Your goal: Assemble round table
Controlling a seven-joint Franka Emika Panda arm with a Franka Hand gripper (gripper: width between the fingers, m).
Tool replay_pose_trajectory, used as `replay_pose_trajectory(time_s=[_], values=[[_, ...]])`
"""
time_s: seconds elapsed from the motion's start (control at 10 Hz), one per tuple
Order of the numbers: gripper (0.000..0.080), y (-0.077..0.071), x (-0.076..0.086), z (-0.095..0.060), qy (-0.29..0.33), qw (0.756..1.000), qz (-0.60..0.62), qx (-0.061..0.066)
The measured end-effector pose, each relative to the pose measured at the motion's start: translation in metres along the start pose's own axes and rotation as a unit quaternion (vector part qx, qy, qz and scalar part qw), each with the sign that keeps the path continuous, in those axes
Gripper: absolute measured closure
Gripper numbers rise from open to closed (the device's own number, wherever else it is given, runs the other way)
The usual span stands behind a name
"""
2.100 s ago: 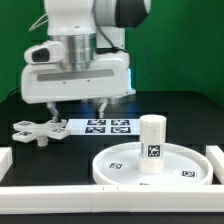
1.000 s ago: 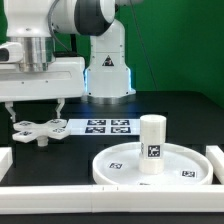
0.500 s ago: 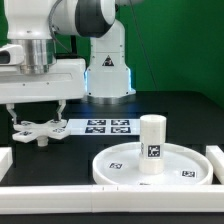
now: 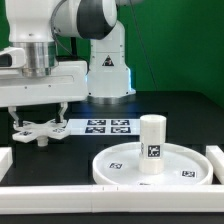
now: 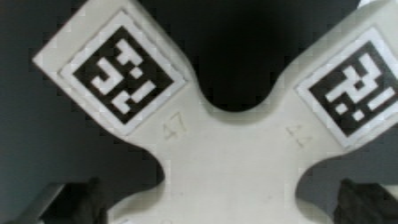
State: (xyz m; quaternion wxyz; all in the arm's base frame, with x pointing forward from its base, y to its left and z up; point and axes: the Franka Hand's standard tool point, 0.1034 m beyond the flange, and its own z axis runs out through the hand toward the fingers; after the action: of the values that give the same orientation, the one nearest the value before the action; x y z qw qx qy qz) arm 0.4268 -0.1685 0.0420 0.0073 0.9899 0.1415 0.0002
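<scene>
The large rimmed round disc (image 4: 195,160) lies at the exterior view's front right with the short cylindrical post (image 4: 152,143) standing upright on it. The small four-armed cross piece (image 4: 38,131) lies on the black table at the exterior view's left. My gripper (image 4: 38,112) hangs directly over the cross piece, its fingers open and straddling it, fingertips level with the piece's arms. In the wrist view the cross piece (image 5: 222,130) fills the frame, with two tagged arms showing and a dark finger (image 5: 68,200) on each side of its body. The jaws stand apart from the piece.
The marker board (image 4: 105,126) lies flat between the cross piece and the disc. White border rails run along the front (image 4: 60,194) and the right side (image 4: 217,158). The robot base (image 4: 108,70) stands behind.
The arm moved to the exterior view's left, from over the marker board to over the cross piece, then lowered so the open fingers straddle it.
</scene>
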Motion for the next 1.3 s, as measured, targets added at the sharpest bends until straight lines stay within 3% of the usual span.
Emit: replay_pose_trajectory(time_s=[1.3], values=[[0.015,-0.005,-0.004,0.01,-0.009,1.0,-0.003,0.005]])
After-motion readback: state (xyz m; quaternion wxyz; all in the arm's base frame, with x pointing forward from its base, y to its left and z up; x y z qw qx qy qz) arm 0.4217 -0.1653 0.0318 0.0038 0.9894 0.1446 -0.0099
